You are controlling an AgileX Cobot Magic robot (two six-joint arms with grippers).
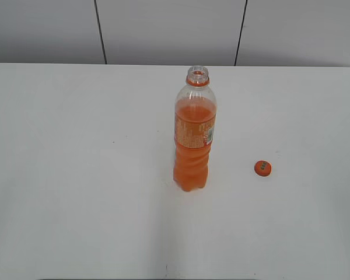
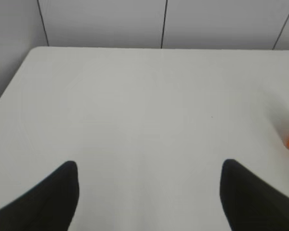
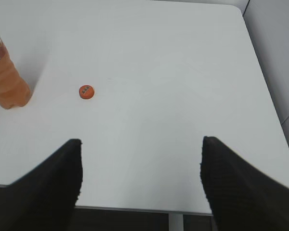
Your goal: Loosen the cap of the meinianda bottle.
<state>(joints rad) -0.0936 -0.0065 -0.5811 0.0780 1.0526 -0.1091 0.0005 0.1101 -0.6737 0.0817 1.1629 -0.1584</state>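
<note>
The meinianda bottle [image 1: 194, 131] stands upright near the middle of a white desk [image 1: 76, 175], its mouth uncovered and its orange neck ring showing. The cap [image 1: 262, 168] lies flat on the desk to the bottle's right, apart from it, dark mark facing up. Both arms are out of the exterior view. The left claw [image 2: 149, 192] hangs spread over bare desk, holding nothing; the right claw [image 3: 140, 183] is likewise spread and empty, well short of the cap.

Print on the bottle's label [image 1: 194, 130] is too small to read; the cap [image 1: 262, 168] (lying on the table) bears a dark, perhaps printed, illegible mark.
</note>
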